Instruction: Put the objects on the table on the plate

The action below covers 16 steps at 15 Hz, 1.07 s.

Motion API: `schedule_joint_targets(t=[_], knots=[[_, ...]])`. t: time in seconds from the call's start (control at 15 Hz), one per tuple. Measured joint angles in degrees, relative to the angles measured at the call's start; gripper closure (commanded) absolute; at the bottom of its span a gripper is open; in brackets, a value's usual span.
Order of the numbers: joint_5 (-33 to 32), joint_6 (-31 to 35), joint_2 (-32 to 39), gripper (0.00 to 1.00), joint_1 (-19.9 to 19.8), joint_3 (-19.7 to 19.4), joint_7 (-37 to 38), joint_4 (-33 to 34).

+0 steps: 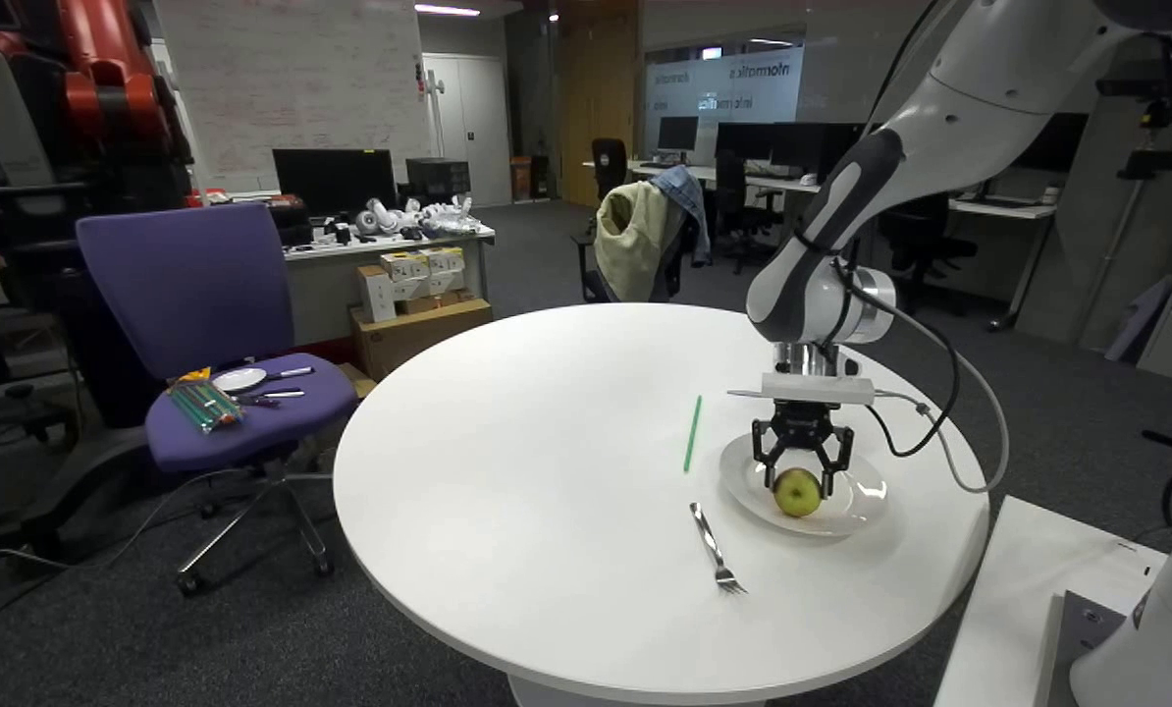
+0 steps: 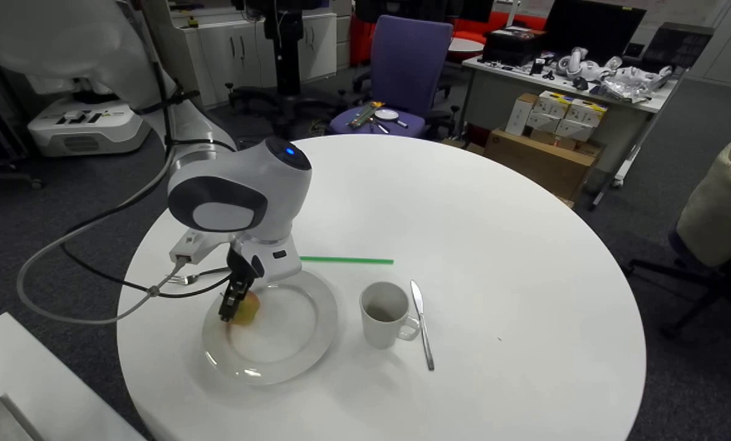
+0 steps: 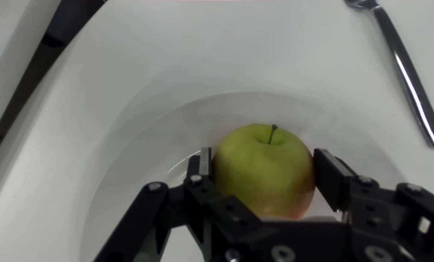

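A green apple with a reddish side [image 1: 798, 494] is at the white plate [image 1: 866, 506], near its rim; I cannot tell whether it rests on the plate or hangs just above it. My gripper [image 1: 799, 485] points down with a finger on each side of the apple. In the wrist view both fingers [image 3: 263, 160] touch the apple [image 3: 264, 171]. A fork [image 1: 712, 540] and a green straw [image 1: 692, 434] lie on the table beside the plate. In an exterior view a white mug [image 2: 385, 315] stands upright beside the plate [image 2: 316, 343], with a knife [image 2: 423, 324] beyond it.
The round white table [image 1: 507, 491] carries all these things. A side table [image 1: 1047, 550] by the robot base stands close to its edge. Loose cables [image 1: 949, 393] hang from the arm. A purple chair [image 1: 193, 295] with items on its seat stands beyond the table.
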Motion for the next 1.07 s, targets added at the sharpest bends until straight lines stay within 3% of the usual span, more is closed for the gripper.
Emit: schedule_joint_targets(t=[0.33,0.67,1.07], knots=[[7.65,-2.32,1.12,0.52,-1.46,0.15,-8.05,1.63],[18.8,-9.67,3.76,0.52,-5.11,0.7,-19.65,4.96],[23.81,-18.47,7.57,0.52,-8.31,-0.54,-26.19,8.91]])
